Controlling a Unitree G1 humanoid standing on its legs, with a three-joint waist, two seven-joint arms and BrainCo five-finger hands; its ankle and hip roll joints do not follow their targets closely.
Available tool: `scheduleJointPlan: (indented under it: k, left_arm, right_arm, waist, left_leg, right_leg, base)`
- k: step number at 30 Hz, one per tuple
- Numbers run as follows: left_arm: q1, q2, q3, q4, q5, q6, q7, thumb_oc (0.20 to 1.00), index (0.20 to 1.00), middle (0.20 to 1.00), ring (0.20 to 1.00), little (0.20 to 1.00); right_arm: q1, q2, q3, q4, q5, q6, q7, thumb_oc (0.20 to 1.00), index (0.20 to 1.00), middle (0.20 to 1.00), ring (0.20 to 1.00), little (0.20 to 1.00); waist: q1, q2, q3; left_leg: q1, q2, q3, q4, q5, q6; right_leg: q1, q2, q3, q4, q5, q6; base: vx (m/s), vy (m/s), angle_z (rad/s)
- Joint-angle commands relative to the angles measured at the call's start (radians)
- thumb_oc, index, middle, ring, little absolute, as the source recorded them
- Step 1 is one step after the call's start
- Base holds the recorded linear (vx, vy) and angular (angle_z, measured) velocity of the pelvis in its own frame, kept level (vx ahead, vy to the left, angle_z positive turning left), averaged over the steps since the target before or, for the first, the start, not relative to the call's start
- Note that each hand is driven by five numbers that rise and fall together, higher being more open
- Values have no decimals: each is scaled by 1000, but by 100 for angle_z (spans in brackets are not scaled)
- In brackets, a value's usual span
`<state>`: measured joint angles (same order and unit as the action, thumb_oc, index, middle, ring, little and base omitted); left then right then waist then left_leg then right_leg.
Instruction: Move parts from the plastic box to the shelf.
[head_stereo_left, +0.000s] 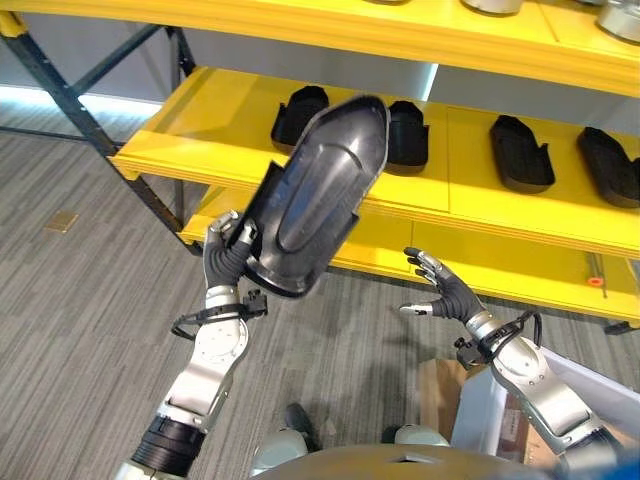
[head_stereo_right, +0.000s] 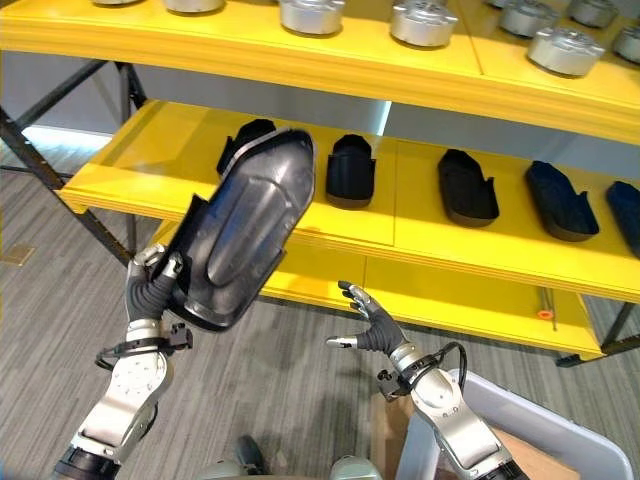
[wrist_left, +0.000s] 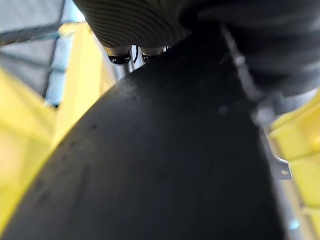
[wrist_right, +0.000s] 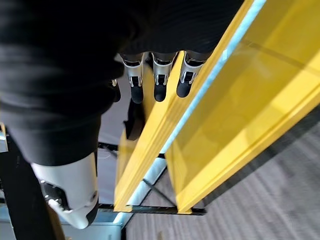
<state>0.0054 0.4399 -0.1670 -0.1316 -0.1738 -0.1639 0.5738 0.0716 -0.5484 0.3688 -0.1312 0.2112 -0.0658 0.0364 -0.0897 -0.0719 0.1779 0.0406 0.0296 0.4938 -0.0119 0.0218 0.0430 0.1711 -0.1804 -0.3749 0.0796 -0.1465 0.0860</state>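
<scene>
A large black plastic shell part is held up in front of the middle yellow shelf, tilted with its narrow end toward the shelf. My left hand is shut on the part's lower end; the part's dark surface looms close in the left wrist view. My right hand hovers open and holding nothing to the right, below the shelf edge, its fingers straight. Several similar black parts lie in a row on the shelf. The plastic box's pale rim shows at the lower right.
The top shelf carries several round metal parts. A lower yellow shelf sits beneath the middle one. Dark diagonal rack braces stand at the left. Grey carpet floor lies in front of the rack.
</scene>
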Motion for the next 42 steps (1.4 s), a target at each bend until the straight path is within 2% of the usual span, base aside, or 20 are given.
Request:
scheduleJointPlan:
  k: [1, 10, 14, 16, 17, 18, 20, 21, 22, 23, 24, 25, 28, 30, 31, 33, 40, 42]
  left_arm:
    - [-38, 0, 38, -37, 37, -81, 5, 200, 200, 200, 200, 200]
    - [-75, 2, 62, -28, 106, -93, 59, 200, 200, 200, 200, 200]
    - [-87, 10, 85, -19, 109, -77, 68, 200, 200, 200, 200, 200]
    - [-89, 13, 88, -13, 111, -70, 75, 200, 200, 200, 200, 200]
    - [-90, 16, 88, -7, 107, -71, 76, 200, 200, 200, 200, 200]
    - [-98, 21, 84, 15, 87, -81, 74, 200, 200, 200, 200, 200]
    - [-100, 18, 83, 17, 82, -78, 69, 200, 200, 200, 200, 200]
    - [-92, 7, 78, 7, 81, -70, 61, 200, 200, 200, 200, 200]
    - [-89, 5, 77, 5, 80, -70, 61, 200, 200, 200, 200, 200]
    - [-74, -3, 68, -7, 80, -63, 65, 200, 200, 200, 200, 200]
    - [-63, -5, 67, -15, 80, -59, 68, 200, 200, 200, 200, 200]
    - [-37, -8, 71, -36, 83, -54, 68, 200, 200, 200, 200, 200]
    - [-17, -2, 70, -61, 73, -43, 55, 200, 200, 200, 200, 200]
    - [-10, 4, 65, -74, 61, -34, 44, 200, 200, 200, 200, 200]
    - [-20, 6, 53, -74, 46, -20, 21, 200, 200, 200, 200, 200]
    - [-28, 7, 44, -72, 43, -16, 14, 200, 200, 200, 200, 200]
    - [-36, 18, 21, -82, 30, 3, -14, 200, 200, 200, 200, 200]
    - [-36, 25, 23, -87, 22, 17, -3, 200, 200, 200, 200, 200]
  right_arm:
    - [-15, 11, 2, -31, -9, -51, -19, 1000, 1000, 1000, 1000, 1000]
    - [-44, 49, 11, -20, -35, -47, -42, 1000, 1000, 1000, 1000, 1000]
    - [-58, 59, 13, -18, -45, -49, -44, 1000, 1000, 1000, 1000, 1000]
    - [-65, 60, 11, -20, -51, -43, -49, 1000, 1000, 1000, 1000, 1000]
    - [-66, 55, 6, -22, -44, -43, -49, 1000, 1000, 1000, 1000, 1000]
    - [-48, 48, -21, -17, -35, -59, -50, 1000, 1000, 1000, 1000, 1000]
    - [-36, 49, -38, -11, -34, -65, -58, 1000, 1000, 1000, 1000, 1000]
    - [-18, 44, -72, 5, -12, -90, -93, 1000, 1000, 1000, 1000, 1000]
    - [-16, 44, -76, 5, -11, -93, -98, 1000, 1000, 1000, 1000, 1000]
    - [-7, 49, -94, 12, -10, -109, -142, 1000, 1000, 1000, 1000, 1000]
    - [-3, 54, -105, 14, -9, -117, -165, 1000, 1000, 1000, 1000, 1000]
    - [7, 72, -127, 7, -10, -116, -206, 1000, 1000, 1000, 1000, 1000]
    - [43, 73, -152, -26, -16, -98, -226, 1000, 1000, 1000, 1000, 1000]
    - [68, 68, -163, -40, -18, -79, -225, 1000, 1000, 1000, 1000, 1000]
    - [103, 63, -187, -33, -13, -78, -219, 1000, 1000, 1000, 1000, 1000]
    - [120, 61, -191, -28, -6, -81, -221, 1000, 1000, 1000, 1000, 1000]
    - [159, 59, -217, -8, 15, -71, -260, 1000, 1000, 1000, 1000, 1000]
    - [166, 57, -225, -3, 14, -75, -266, 1000, 1000, 1000, 1000, 1000]
  waist:
    - [1, 11, -34]
    - [21, 29, -22]
    - [30, 51, -10]
    - [26, 56, -2]
    - [19, 56, 3]
    - [-1, 52, 17]
    - [-5, 48, 21]
    - [-14, 34, 23]
    - [-15, 32, 23]
    - [-20, 27, 23]
    - [-22, 26, 28]
    - [-21, 29, 49]
    - [-29, 32, 67]
    - [-44, 34, 72]
    - [-69, 36, 66]
    - [-78, 37, 58]
    - [-101, 65, 39]
    - [-110, 81, 31]
  left_leg:
    - [49, 96, -7, 11, -45, -85]
    - [58, 22, -42, -38, -46, -43]
    - [70, 9, -25, -68, -28, -32]
    - [68, 7, -18, -69, -27, -25]
    - [68, 3, -21, -70, -27, -24]
    - [72, -5, -36, -72, -25, -32]
    - [77, -7, -40, -71, -26, -39]
    - [91, -20, -39, -70, -39, -46]
    - [93, -21, -36, -70, -42, -48]
    - [106, -28, -26, -71, -53, -53]
    - [116, -28, -15, -72, -60, -57]
    - [146, -28, 12, -75, -76, -59]
    - [172, -50, 9, -75, -92, -40]
    - [187, -72, -10, -74, -107, -18]
    - [201, -104, -43, -72, -125, 6]
    - [205, -116, -49, -65, -141, 16]
    - [208, -141, -39, -13, -190, 51]
    - [208, -150, -33, 3, -205, 60]
  right_leg:
    - [-55, 53, 2, -35, 75, 17]
    - [-100, 42, -6, 86, 33, 42]
    - [-147, 32, -43, 242, -17, 49]
    - [-187, 33, -38, 326, -21, 57]
    - [-208, 42, -26, 348, -16, 60]
    - [-225, 71, -7, 315, -8, 55]
    - [-210, 82, -11, 248, 2, 48]
    - [-183, 98, -11, 59, 89, 49]
    - [-179, 101, -11, 30, 104, 50]
    - [-178, 105, -11, -66, 181, 64]
    - [-194, 103, -25, -80, 206, 74]
    - [-238, 85, -90, -62, 254, 95]
    - [-295, 71, -135, 7, 275, 108]
    - [-338, 64, -126, 59, 292, 115]
    - [-366, 61, -103, 92, 299, 119]
    - [-376, 55, -104, 102, 302, 121]
    - [-371, 40, -119, 187, 236, 90]
    - [-372, 40, -122, 214, 195, 69]
  base:
    - [66, 174, 24]
    - [40, 189, 10]
    - [17, 220, -1]
    - [1, 195, -16]
    - [65, 196, -27]
    - [75, 124, -26]
    - [135, 39, 14]
    - [159, -7, 26]
    - [202, -2, 48]
    - [142, 14, 31]
    - [221, 69, 15]
    - [143, 70, -22]
    - [180, 106, -26]
    - [331, 146, -16]
    - [378, 130, 10]
    - [316, 68, 52]
    - [268, 22, 14]
    - [294, 22, -18]
